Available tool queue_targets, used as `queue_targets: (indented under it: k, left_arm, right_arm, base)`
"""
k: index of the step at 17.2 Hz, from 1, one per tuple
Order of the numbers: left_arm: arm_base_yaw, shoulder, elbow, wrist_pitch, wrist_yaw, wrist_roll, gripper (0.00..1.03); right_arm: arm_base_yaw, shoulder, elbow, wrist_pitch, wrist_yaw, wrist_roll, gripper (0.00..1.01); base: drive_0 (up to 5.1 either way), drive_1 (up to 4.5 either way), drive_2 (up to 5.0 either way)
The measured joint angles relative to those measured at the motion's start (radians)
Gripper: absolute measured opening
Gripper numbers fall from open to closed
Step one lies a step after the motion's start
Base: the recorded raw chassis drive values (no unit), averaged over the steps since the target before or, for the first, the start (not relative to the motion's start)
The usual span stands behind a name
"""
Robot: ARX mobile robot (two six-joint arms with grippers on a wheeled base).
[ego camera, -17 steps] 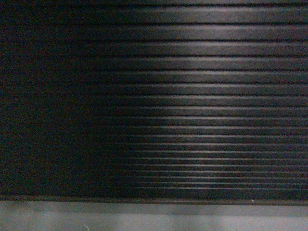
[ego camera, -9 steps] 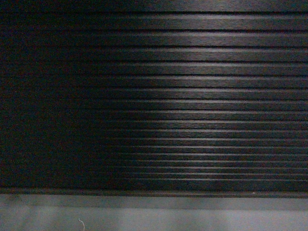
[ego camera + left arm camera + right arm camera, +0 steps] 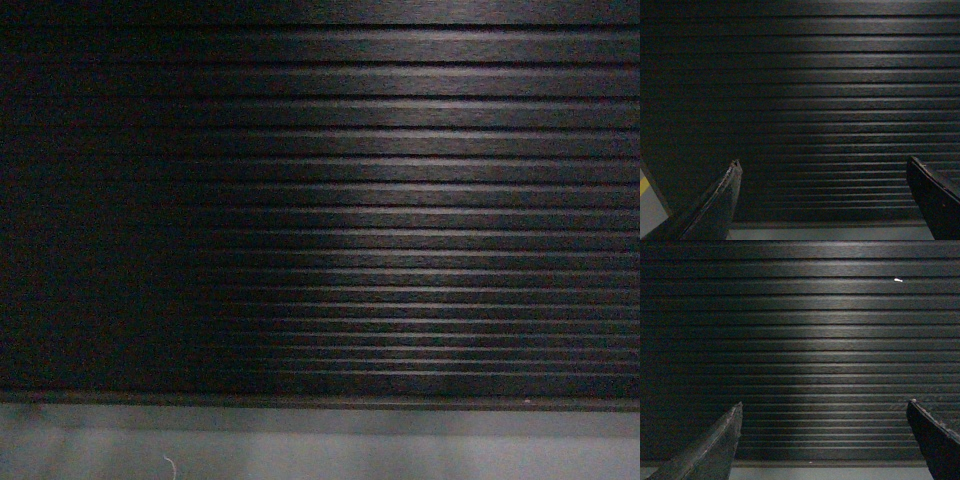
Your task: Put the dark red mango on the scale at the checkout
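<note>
The checkout's ribbed black front panel [image 3: 400, 220] fills the head view, close up, with its grey base [image 3: 320, 450] along the bottom. The dark red mango and the scale are out of view in every frame. In the left wrist view my left gripper [image 3: 822, 162] is open, its two dark fingers spread wide with only the ribbed panel [image 3: 820, 100] behind them. In the right wrist view my right gripper [image 3: 824, 402] is open the same way, facing the panel [image 3: 820, 340], nothing between its fingers.
A grey floor strip [image 3: 830, 234] runs under the panel. At the left wrist view's lower left is a patch of grey floor with a yellow line [image 3: 644, 186]. A small white speck [image 3: 898, 279] sits on the panel.
The head view shifted slightly between one second ago and half a second ago: the panel's bottom edge rose a little in the frame. Since then nothing has visibly moved.
</note>
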Motion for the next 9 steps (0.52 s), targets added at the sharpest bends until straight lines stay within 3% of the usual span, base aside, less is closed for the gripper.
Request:
queue_targets:
  k: [9]
  left_arm:
    - [0.000, 0.000, 0.000, 0.000, 0.000, 0.000, 0.98]
  right_arm:
    - [0.000, 0.000, 0.000, 0.000, 0.000, 0.000, 0.98]
  base:
    - [0.0, 0.00, 0.0]
